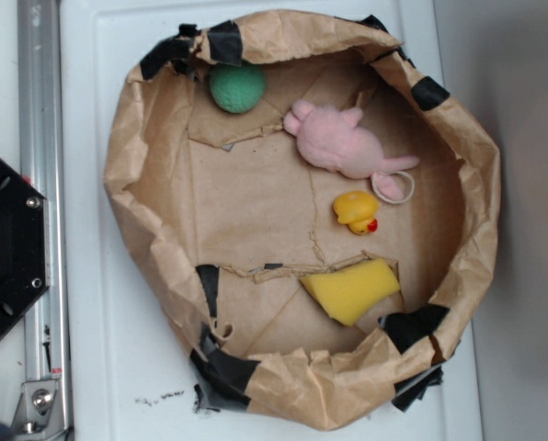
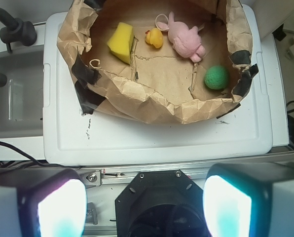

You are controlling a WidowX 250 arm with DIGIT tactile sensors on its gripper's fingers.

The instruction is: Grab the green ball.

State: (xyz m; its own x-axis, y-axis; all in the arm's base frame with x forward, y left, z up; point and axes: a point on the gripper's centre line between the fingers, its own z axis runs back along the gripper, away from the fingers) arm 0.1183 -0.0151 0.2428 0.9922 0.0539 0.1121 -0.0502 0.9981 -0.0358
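Observation:
The green ball (image 1: 237, 87) is a small teal-green dimpled ball. It lies inside a brown paper nest (image 1: 145, 211) near its top left rim. In the wrist view the green ball (image 2: 216, 77) sits at the nest's right side. My gripper (image 2: 144, 207) is open, its two glowing fingers (image 2: 62, 210) spread wide at the bottom of the wrist view. It hovers high over the black robot base (image 2: 162, 197), well apart from the ball. The gripper does not show in the exterior view.
In the nest lie a pink plush toy (image 1: 340, 142), a yellow rubber duck (image 1: 357, 212) and a yellow sponge (image 1: 350, 289). The nest sits on a white lid (image 1: 108, 349). A metal rail (image 1: 42, 138) and the black base (image 1: 7, 248) are at left. A grey sink (image 2: 14, 98) stands beside the lid.

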